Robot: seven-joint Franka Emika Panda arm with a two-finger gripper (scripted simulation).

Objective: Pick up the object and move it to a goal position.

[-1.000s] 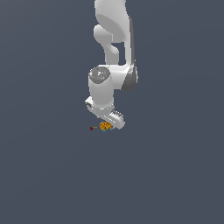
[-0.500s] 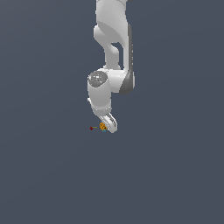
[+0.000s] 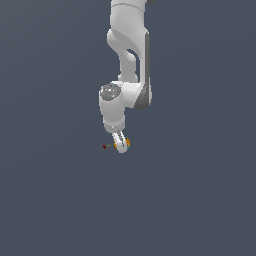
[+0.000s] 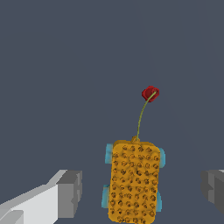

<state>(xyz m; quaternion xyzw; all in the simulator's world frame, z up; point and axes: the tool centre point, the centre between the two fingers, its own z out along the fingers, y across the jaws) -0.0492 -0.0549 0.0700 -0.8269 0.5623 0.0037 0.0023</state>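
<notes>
My arm (image 3: 129, 55) hangs down from above in the exterior view, white against a flat dark grey ground, with my wrist turned so that my fingers (image 3: 120, 145) point downward. Seen from there they look like one narrow white tip, and the object (image 3: 126, 144) shows only as a small orange-yellow spot with a hint of cyan right at that tip, partly covered by it. Just off to the exterior view's left of it sits a tiny dark-red dot (image 3: 104, 146), joined to the object by a thin greenish line.

From my wrist the picture is much plainer. The object (image 4: 134, 182) is a rounded orange-yellow block covered in dark speckles, with small cyan pieces sticking out at its corners. It lies between my two grey finger pads (image 4: 70, 194), and I see clear dark ground on either side of it, so neither pad touches it. My fingers stand wide apart and released, holding nothing. Both pads show plainly at the edges of the wrist view.

The thin line rises from the far end of the object in a slight curve and ends at the dark-red dot (image 4: 150, 93), which sits apart from the block and beyond my fingers.
</notes>
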